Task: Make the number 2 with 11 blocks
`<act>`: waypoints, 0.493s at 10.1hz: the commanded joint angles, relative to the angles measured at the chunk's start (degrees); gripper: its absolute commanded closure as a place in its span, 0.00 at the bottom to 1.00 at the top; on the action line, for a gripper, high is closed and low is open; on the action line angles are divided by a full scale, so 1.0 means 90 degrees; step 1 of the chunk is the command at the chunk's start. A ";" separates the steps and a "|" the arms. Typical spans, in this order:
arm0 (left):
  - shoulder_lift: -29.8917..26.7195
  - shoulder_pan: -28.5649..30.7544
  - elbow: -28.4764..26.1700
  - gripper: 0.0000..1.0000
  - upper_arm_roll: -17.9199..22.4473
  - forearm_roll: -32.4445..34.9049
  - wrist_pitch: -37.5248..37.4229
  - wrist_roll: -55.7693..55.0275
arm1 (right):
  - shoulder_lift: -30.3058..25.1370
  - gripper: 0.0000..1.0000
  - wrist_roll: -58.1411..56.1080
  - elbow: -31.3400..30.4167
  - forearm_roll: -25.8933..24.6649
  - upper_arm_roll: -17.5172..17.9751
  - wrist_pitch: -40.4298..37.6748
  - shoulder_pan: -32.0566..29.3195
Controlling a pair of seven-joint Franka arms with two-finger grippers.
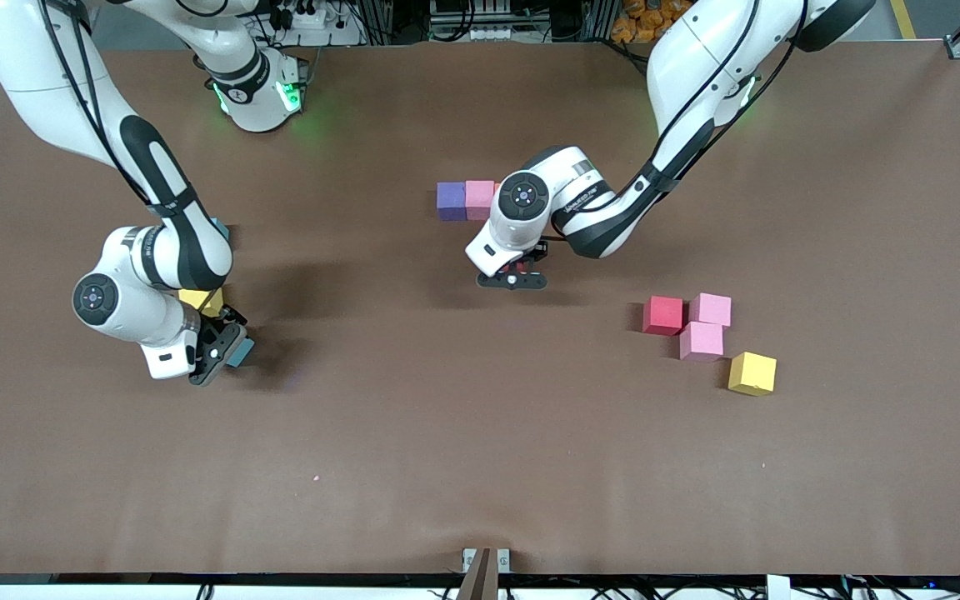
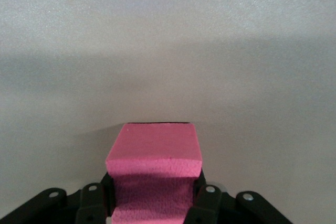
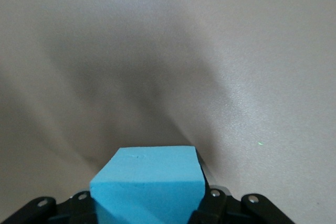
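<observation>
My left gripper (image 1: 513, 279) is shut on a deep pink block (image 2: 155, 150), fingers pressed to two of its sides, just above the table. It hangs nearer the front camera than a row made of a purple block (image 1: 450, 200) and a pink block (image 1: 480, 198); the arm hides the rest of that row. My right gripper (image 1: 217, 354) is shut on the light blue block (image 3: 149, 182), low at the table toward the right arm's end. A yellow block (image 1: 199, 297) lies partly under that arm.
Toward the left arm's end sit a red block (image 1: 663, 315), two pink blocks (image 1: 711, 308) (image 1: 702, 340) and a yellow-orange block (image 1: 752, 372), close together. The brown table (image 1: 413, 450) stretches wide in front of them.
</observation>
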 commanded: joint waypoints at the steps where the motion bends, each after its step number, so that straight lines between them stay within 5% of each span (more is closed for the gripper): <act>1: 0.0019 -0.0042 0.0013 0.46 0.0050 -0.0042 0.0076 -0.0084 | -0.0368 0.77 -0.0070 -0.0044 0.0058 0.0026 -0.0205 0.0028; 2: 0.0029 -0.0042 0.0013 0.39 0.0050 -0.0042 0.0076 -0.0084 | -0.0408 0.77 -0.0050 0.0014 0.0058 0.0026 -0.0254 0.0115; 3: 0.0019 -0.0022 0.0022 0.00 0.0050 -0.0052 0.0076 -0.0084 | -0.0409 0.77 -0.0021 0.0073 0.0058 0.0026 -0.0255 0.0232; 5: -0.0039 0.0046 0.0042 0.00 0.0040 -0.0091 0.0057 -0.0093 | -0.0496 0.77 0.0008 0.0103 0.0049 0.0026 -0.0235 0.0612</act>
